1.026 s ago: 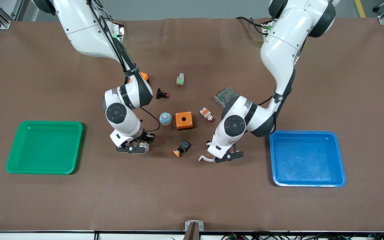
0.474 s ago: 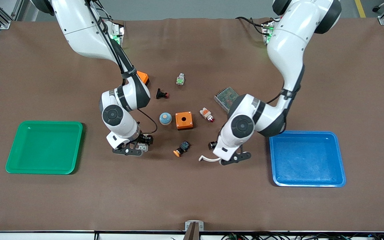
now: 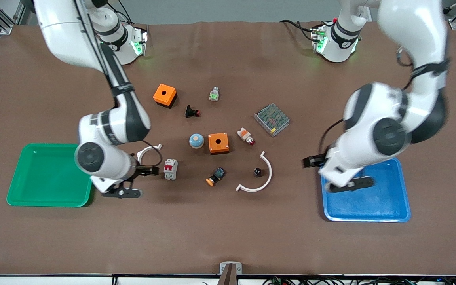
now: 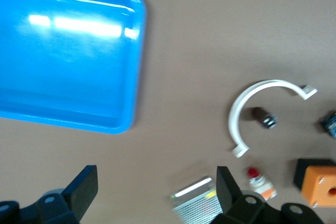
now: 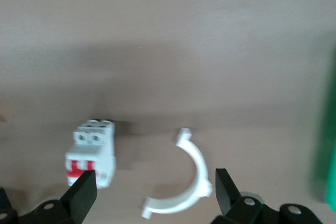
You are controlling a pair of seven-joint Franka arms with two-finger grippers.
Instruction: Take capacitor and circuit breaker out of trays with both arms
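The breaker (image 3: 170, 169), a white block with a red lever, lies on the table between the green tray (image 3: 22, 198) and the black-blue button; it also shows in the right wrist view (image 5: 90, 153). The capacitor (image 3: 257, 171), a tiny black cylinder, lies inside a white curved clip (image 3: 266, 178); it also shows in the left wrist view (image 4: 264, 118). My right gripper (image 3: 127, 190) is open and empty beside the green tray, apart from the breaker. My left gripper (image 3: 350, 184) is open and empty over the blue tray's (image 3: 386, 213) edge.
Two orange boxes (image 3: 218, 143) (image 3: 164, 95), a blue dome button (image 3: 196, 140), a black-blue button (image 3: 215, 176), a white-orange part (image 3: 246, 136), a black button (image 3: 192, 112), a mesh unit (image 3: 272, 118) and a second white clip (image 3: 149, 149) lie mid-table.
Both arms have swung outward: the right gripper from the breaker toward the green tray, the left from the capacitor to the blue tray. Both parts stayed on the table, now uncovered.
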